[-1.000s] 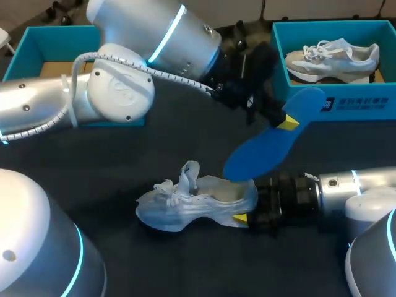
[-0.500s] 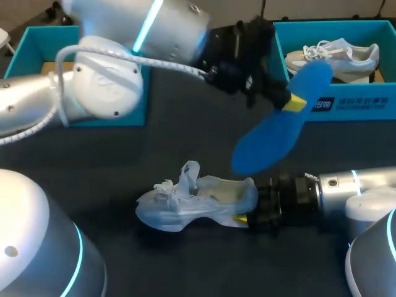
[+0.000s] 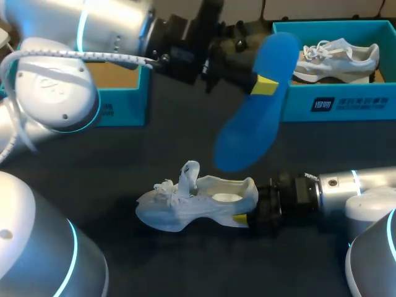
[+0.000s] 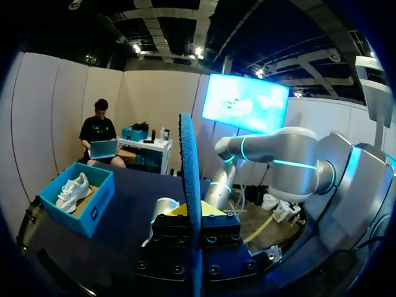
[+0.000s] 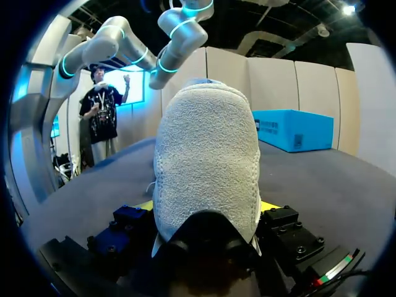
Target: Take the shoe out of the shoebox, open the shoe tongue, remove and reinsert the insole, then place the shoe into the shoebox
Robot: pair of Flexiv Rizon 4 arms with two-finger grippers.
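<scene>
right gripper (image 5: 207,209): clenched on the shoe's (image 3: 197,201) heel. In my right wrist view a yellow tip sits against each side and the heel fills the gap.
shoe: white, resting on its sole on the table (image 3: 124,154), with its toe pointing straight away from the right gripper. The tongue (image 3: 189,173) stands up and the mouth is open, showing a pale inside.
left gripper (image 3: 263,83): off the table, above and beyond the shoe as seen from the right gripper. It is grasping the insole (image 3: 250,111).
insole: blue, in the air and clear of the shoe. The left gripper pinches it nearer one end, and the longer part slants down toward the shoe's mouth. In the left wrist view it is edge-on between the fingers, sticking out ahead of them.
left box (image 3: 117,105): teal, open, back beside the left arm's wrist, with a brown floor showing.
right box (image 3: 346,102): teal, open, just past the left gripper on the far side. It holds a second shoe (image 3: 337,54).
</scene>
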